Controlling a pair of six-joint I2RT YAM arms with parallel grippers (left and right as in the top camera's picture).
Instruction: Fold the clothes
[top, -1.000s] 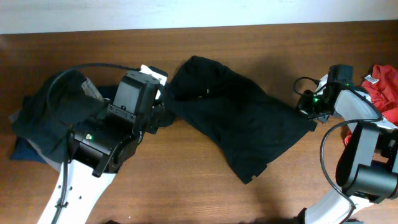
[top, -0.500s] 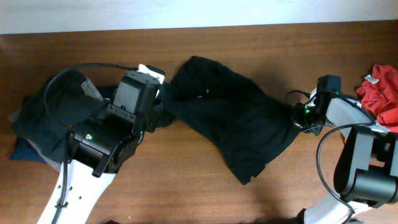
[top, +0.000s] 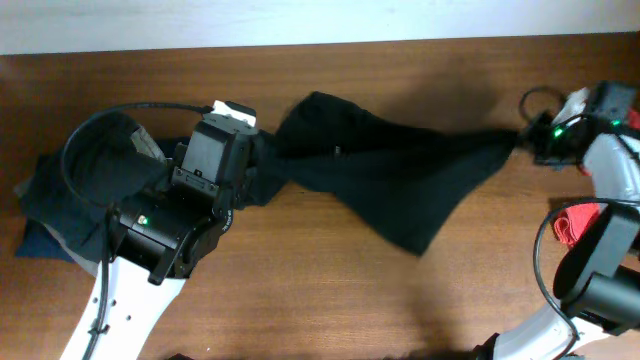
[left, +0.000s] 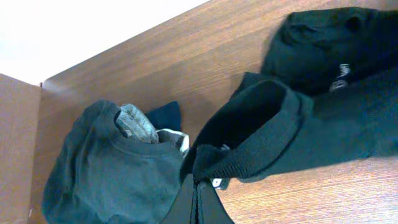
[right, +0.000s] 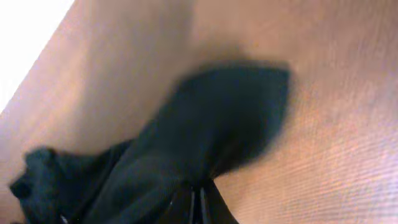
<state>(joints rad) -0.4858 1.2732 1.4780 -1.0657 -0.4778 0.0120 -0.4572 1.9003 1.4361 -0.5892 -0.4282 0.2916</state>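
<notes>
The black garment (top: 390, 175) is lying across the table (top: 300, 290), pulled taut into a long wedge between the two arms. The left gripper (top: 252, 172) is pinching its left end, just beside the grey garment pile (top: 70, 190). The right gripper (top: 527, 138) is clamping the right tip near the table's far edge, with the cloth narrowing to a point there. A red cloth (top: 572, 225) is lying beside the right arm (top: 610, 180), well apart from the black garment.

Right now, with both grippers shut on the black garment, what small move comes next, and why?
The left gripper and right gripper pinch opposite ends of the garment. Its far edge is taut between them, and one corner sags loose. I'd probably lower the right gripper and let go to lay that end on the table, while the left stays still.
</notes>
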